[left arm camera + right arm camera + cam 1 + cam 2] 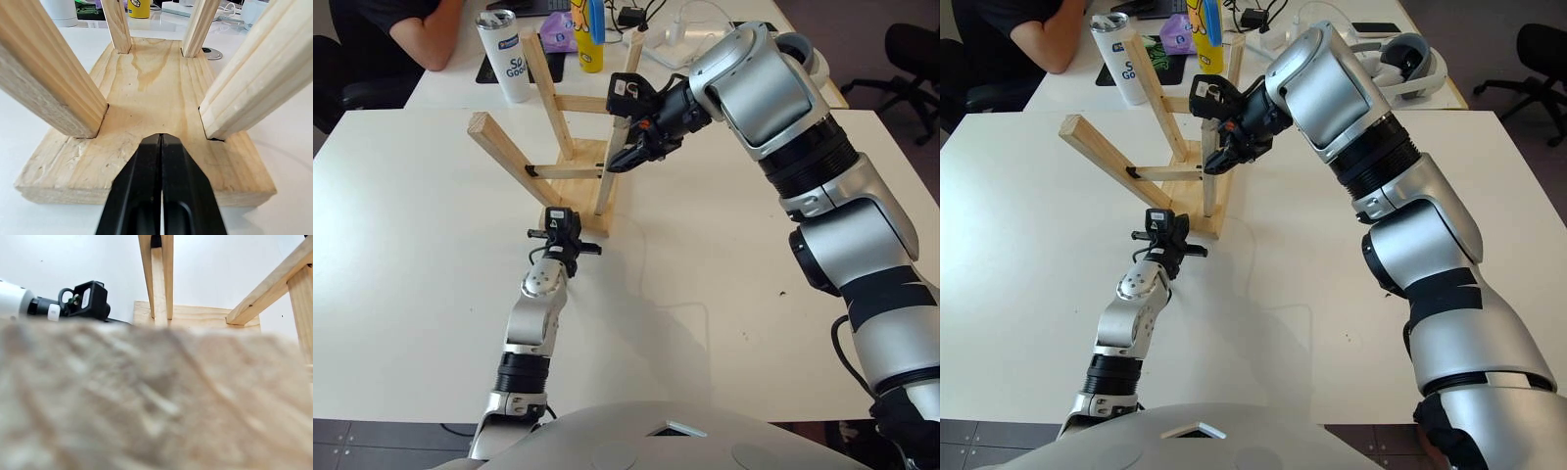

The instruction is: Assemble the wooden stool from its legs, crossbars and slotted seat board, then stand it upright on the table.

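The wooden stool (570, 147) lies upside down on the white table, seat board (146, 83) flat and legs pointing up and splaying outward. Two crossbars (570, 171) join the legs. My right gripper (623, 157) comes in from the right and is shut on the near right leg (606, 191), just above a crossbar; that leg's blurred wood (146, 401) sits close to the right wrist camera. My left gripper (160, 141) is shut, its tips resting on the near edge of the seat board between two legs.
Behind the white table (724, 294) stands a second one with a white tumbler (504, 54), a yellow bottle (590, 34), cables and a VR headset. A person's arm (421, 29) rests there. Bare tabletop lies to the stool's left, right and front.
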